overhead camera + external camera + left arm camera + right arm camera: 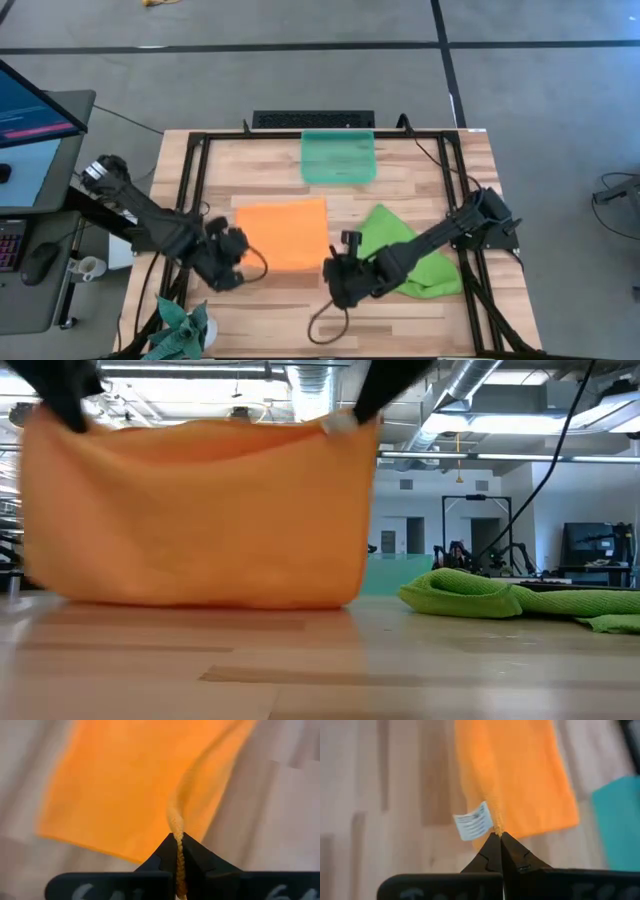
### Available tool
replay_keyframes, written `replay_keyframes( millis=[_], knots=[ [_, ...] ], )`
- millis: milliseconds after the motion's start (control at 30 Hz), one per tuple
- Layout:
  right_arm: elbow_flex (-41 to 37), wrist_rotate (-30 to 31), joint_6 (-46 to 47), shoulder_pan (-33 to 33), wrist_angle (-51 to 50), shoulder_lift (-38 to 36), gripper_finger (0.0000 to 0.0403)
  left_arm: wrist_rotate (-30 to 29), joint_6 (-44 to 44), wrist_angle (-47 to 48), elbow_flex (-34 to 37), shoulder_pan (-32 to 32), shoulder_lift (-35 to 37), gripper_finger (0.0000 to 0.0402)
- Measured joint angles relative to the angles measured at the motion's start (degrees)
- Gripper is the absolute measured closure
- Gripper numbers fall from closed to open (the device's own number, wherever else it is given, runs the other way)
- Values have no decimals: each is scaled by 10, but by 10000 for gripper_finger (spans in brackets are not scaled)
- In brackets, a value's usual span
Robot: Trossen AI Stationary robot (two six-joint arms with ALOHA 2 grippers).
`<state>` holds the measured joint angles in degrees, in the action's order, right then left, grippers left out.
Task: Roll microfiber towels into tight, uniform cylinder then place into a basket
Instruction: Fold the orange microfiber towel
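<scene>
The orange towel (283, 233) hangs lifted off the wooden table (400, 310), held by its two near corners. The left gripper (178, 840) is clamped on one corner, the cloth's edge pinched into a thin cord between its closed fingers. The right gripper (499, 836) pinches the other corner in the same way, just beside a small white care label (473, 821) sewn to the hem. In the low view the towel sags between the two grips like a curtain, its lower edge at or close to the tabletop (whether it actually touches cannot be told), and it blocks most of the table's left half from that camera.

The lime green towel (408, 253) lies crumpled on the right side of the table, partly under the right arm, which reaches across it toward the middle. It sits just beside the orange towel's right edge in the high view, and whether the two touch there cannot be told.

The basket (338, 156) stands at the far edge of the table, near the middle, beyond both towels and apart from them. Only a sliver of its teal wall shows in the low view, behind the orange cloth.

Around the work area: a black frame (197, 175) borders the tabletop, a dark keyboard (312, 119) lies just beyond the far edge, a small potted plant (182, 327) sits at the near left corner, and a monitor (30, 112) stands off to the left.
</scene>
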<state>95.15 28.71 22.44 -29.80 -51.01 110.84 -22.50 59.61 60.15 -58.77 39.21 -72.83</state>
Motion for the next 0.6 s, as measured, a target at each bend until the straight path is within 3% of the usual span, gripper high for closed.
replay_keyframes(
  millis=[167,267,600],
  knots=[
    [2,-59,41,-36,27,39,399,31,69,-109,37,78,-44,401],
    [0,-63,46,-49,28,60,398,39,104,-110,35,110,-95,401],
    [0,-66,45,-26,73,93,398,74,170,-118,33,117,-212,401]
  ],
)
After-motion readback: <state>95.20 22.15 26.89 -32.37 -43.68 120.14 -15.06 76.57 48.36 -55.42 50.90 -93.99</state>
